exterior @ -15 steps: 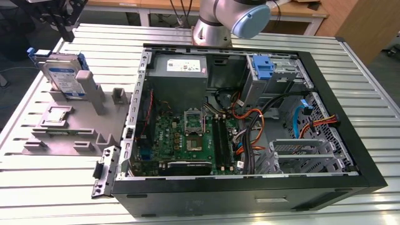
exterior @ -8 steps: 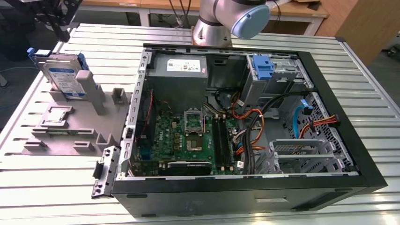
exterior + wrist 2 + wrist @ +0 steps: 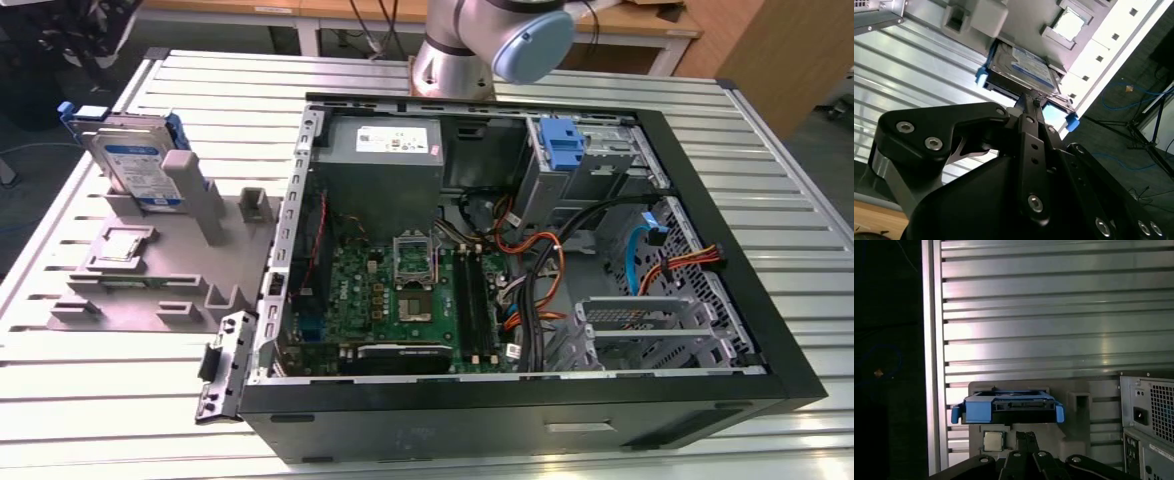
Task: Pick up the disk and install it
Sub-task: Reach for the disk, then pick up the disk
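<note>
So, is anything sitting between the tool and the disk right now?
Nothing visible. In the first wrist view the tool points toward the disk, standing on edge in its grey holder, and the gap between them is free.

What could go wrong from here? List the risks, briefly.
1. The gripper hangs by the disk with jaws shut; descending so could knock its edge.
2. The disk stands on edge in a grey holder; an off-centre grip may tilt or jam it.
3. Loose cables cross the open case and could snag it.
</note>
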Motion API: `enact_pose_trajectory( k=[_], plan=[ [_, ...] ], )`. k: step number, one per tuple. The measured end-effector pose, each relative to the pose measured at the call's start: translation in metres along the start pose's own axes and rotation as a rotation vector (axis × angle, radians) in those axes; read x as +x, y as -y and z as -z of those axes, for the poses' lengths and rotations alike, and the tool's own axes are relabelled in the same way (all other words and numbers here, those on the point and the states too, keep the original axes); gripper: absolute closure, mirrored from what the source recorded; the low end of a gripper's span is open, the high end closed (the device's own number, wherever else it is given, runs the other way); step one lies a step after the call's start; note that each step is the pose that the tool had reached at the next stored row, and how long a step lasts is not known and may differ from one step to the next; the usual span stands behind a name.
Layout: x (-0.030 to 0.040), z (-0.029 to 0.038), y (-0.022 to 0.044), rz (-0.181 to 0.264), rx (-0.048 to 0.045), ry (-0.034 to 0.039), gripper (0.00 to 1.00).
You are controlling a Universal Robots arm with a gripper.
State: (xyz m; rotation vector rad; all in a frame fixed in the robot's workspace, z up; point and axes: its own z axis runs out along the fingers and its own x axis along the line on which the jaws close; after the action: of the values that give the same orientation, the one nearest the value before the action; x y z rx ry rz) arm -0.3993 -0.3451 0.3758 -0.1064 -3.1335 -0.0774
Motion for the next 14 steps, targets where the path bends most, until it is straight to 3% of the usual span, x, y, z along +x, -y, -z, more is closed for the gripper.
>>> enact_pose_trajectory(
  k=[8, 14],
  plan=[
    [0.0257, -0.0018, 0.0018, 0.000, 0.0001, -0.0019, 0.90],
    [0.0284, -0.0019, 0.0020, 0.000, 0.0001, -0.0020, 0.90]
  ],
)
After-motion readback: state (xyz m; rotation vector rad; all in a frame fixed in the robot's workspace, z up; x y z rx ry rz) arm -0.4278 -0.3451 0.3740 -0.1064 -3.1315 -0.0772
